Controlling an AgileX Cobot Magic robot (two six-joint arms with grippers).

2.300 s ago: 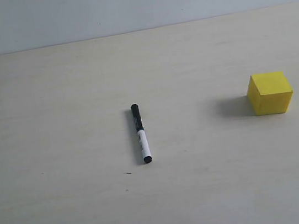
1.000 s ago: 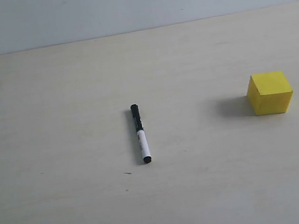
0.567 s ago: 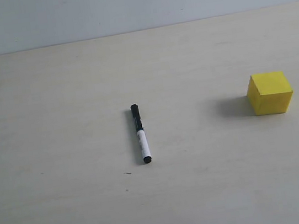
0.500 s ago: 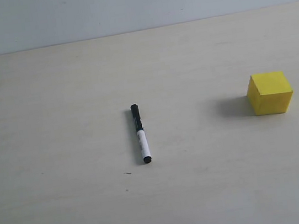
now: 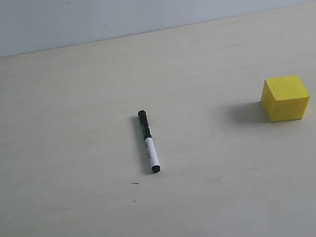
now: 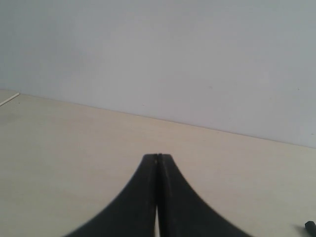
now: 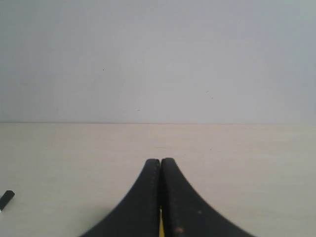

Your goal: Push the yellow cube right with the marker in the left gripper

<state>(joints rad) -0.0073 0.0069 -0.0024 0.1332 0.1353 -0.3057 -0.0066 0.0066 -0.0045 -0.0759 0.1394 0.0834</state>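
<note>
The marker (image 5: pixel 148 141) lies loose on the table near its middle, black cap toward the far side, white barrel toward the front. The yellow cube (image 5: pixel 285 98) stands well to its right. Neither arm shows in the exterior view. In the left wrist view my left gripper (image 6: pixel 158 157) is shut with nothing in it, and the marker's black end (image 6: pixel 310 227) peeks in at the frame edge. My right gripper (image 7: pixel 160 161) is shut too, with a sliver of the yellow cube (image 7: pixel 160 228) showing through the slit between its fingers and the marker's end (image 7: pixel 6 199) off to the side.
The pale wooden table (image 5: pixel 56 109) runs back to a plain grey wall (image 5: pixel 142 6). A tiny dark speck (image 5: pixel 135 183) lies just in front of the marker.
</note>
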